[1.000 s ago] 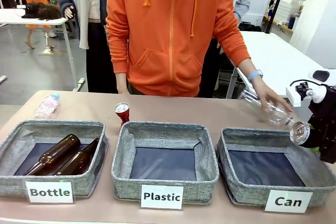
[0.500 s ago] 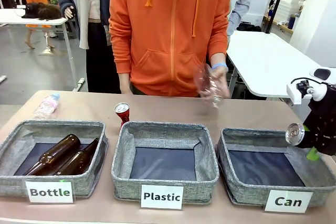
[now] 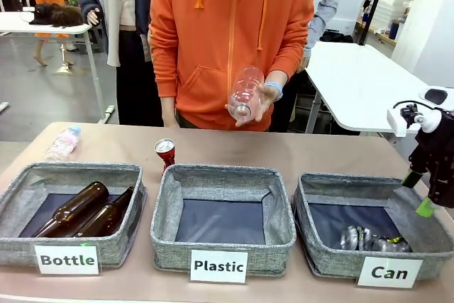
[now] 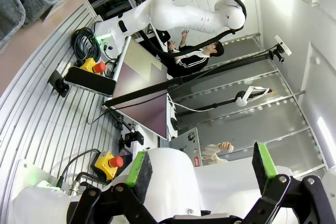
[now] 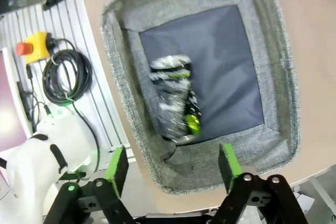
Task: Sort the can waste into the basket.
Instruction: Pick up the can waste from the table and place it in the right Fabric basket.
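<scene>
Room behind the tan worktable (image 3: 106, 143), evenly lit.
Beyond its far-left corner: grey floor (image 3: 42, 97) and a white table (image 3: 50, 25) on metal legs. Beyond its far-right corner: a second white table (image 3: 362, 83), then a white wall (image 3: 433, 26).

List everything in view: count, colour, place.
Can basket: one, grey, right.
Plastic basket: one, grey, middle.
Bottle basket: one, grey, left.
dark can: one, in Can basket.
red can: one, upright on table behind Plastic basket.
brown bottles: two, in Bottle basket.
clear bottle: one, on table, far left.
second clear bottle: one, in person's hand.
right gripper: black, open, over Can basket's right edge.
left gripper: black, open, empty.
</scene>
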Action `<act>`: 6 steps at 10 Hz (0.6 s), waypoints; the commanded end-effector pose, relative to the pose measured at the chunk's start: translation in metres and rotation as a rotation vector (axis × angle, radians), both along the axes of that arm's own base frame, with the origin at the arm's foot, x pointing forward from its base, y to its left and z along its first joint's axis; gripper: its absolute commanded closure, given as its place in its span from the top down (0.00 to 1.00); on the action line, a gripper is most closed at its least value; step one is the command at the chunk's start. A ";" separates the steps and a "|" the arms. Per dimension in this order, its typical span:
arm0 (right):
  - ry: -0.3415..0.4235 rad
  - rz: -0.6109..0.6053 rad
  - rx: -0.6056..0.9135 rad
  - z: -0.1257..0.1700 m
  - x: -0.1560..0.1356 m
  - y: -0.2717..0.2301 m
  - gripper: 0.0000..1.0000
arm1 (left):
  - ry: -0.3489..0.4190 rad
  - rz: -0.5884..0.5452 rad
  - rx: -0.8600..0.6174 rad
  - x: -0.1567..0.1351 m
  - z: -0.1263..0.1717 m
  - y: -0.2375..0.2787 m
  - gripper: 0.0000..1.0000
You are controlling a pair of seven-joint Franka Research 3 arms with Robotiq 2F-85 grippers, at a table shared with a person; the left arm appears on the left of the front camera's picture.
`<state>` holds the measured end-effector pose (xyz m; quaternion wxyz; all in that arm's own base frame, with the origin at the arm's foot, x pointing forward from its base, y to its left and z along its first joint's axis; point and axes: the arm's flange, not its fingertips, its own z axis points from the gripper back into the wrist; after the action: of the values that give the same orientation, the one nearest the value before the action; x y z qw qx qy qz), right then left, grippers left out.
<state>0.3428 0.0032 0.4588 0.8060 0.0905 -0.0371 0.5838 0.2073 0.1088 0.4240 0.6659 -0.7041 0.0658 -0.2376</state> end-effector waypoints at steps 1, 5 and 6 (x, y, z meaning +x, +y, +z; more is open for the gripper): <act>-0.016 0.004 0.046 -0.003 0.005 0.002 1.00 | 0.018 -0.002 -0.005 -0.004 0.003 0.001 1.00; 0.050 -0.169 0.333 0.007 0.010 -0.004 1.00 | 0.018 -0.002 -0.005 -0.004 0.003 0.001 1.00; 0.003 -0.332 0.622 0.017 0.016 -0.010 1.00 | 0.018 -0.002 -0.005 -0.004 0.003 0.001 1.00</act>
<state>0.3479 -0.0063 0.4650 0.8273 0.2236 -0.1201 0.5012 0.2073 0.1089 0.4239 0.6657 -0.7043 0.0657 -0.2375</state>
